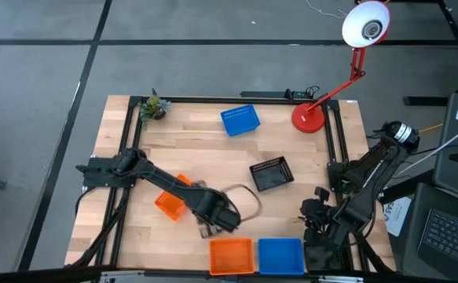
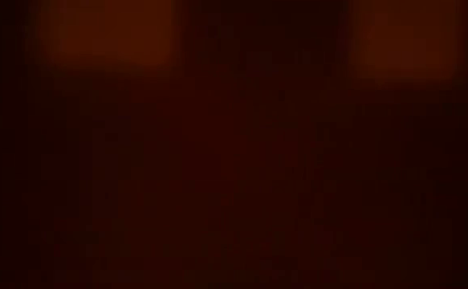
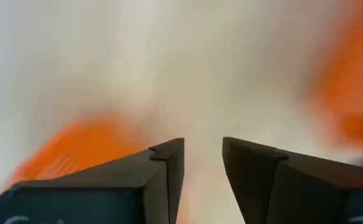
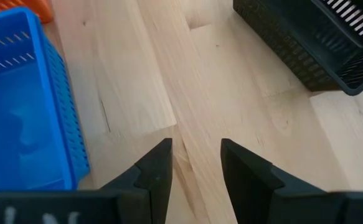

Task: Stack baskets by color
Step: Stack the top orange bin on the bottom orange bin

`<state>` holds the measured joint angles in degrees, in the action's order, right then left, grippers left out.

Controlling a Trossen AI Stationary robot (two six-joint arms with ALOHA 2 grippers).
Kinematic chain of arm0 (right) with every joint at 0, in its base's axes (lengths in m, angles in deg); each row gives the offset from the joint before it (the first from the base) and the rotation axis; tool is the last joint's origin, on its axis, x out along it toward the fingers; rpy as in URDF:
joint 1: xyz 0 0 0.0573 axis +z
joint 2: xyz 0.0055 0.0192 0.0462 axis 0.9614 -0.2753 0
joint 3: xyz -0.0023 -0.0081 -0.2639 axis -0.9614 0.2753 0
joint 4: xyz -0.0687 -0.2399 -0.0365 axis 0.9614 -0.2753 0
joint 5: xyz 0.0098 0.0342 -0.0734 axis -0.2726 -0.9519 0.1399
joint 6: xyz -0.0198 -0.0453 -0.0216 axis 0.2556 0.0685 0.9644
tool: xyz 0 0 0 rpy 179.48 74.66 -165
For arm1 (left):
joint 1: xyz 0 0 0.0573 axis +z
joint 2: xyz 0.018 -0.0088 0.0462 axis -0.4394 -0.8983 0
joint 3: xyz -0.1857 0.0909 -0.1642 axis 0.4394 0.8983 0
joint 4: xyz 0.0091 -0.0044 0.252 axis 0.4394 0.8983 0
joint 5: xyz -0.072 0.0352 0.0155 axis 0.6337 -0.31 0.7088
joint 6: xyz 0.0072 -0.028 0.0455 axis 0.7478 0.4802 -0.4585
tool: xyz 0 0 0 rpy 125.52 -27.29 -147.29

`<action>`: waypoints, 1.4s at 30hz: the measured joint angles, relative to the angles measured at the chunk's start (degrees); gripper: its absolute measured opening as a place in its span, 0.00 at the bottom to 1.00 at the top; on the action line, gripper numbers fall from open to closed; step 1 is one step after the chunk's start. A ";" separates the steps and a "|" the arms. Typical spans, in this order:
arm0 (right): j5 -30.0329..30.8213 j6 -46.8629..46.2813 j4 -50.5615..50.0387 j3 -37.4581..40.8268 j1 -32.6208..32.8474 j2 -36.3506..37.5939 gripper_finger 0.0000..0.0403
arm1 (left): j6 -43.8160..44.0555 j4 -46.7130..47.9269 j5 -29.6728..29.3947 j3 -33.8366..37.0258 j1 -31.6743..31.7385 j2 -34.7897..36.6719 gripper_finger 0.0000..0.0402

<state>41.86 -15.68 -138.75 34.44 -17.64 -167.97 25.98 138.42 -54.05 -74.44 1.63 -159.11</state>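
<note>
The left gripper (image 1: 207,229) is seen spread and empty, apparently in the air between the two orange baskets, so the loose orange basket (image 1: 171,203) is judged next, while the right gripper (image 4: 195,165) is parked, spread.

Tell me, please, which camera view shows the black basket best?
The high view: the whole black basket lies mid-table. The right wrist view catches only one corner; the left wrist view misses it, and the low view is dark.
</note>
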 joint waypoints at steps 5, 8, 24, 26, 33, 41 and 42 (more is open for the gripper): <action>-1.45 -0.03 0.93 0.00 0.00 -2.28 0.33 | 7.89 12.72 -5.37 0.68 0.54 0.80 0.25; -3.28 -0.06 1.09 0.00 0.02 -3.28 0.33 | 7.32 12.47 -4.45 2.76 0.36 3.94 0.25; -4.39 -0.04 3.40 0.02 0.02 -3.76 0.33 | 31.48 -14.22 -15.42 44.46 -4.14 39.56 0.25; -4.39 -0.02 3.38 0.02 0.02 -3.76 0.33 | 31.60 -25.04 -15.42 49.95 -3.93 41.52 0.25; -4.39 0.29 3.27 0.02 0.02 -3.74 0.33 | 30.93 -41.82 -12.95 56.62 -1.20 38.27 0.25; -4.41 0.44 2.87 0.02 0.02 -3.67 0.33 | 31.30 -44.08 -9.19 56.74 -0.32 34.00 0.25; -4.41 0.44 2.87 0.02 0.02 -3.67 0.33 | 31.28 -44.95 -9.17 56.72 -0.40 33.71 0.25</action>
<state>37.45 -15.24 -135.88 34.47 -17.62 -171.65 57.26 93.47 -63.22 -17.72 1.23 -125.40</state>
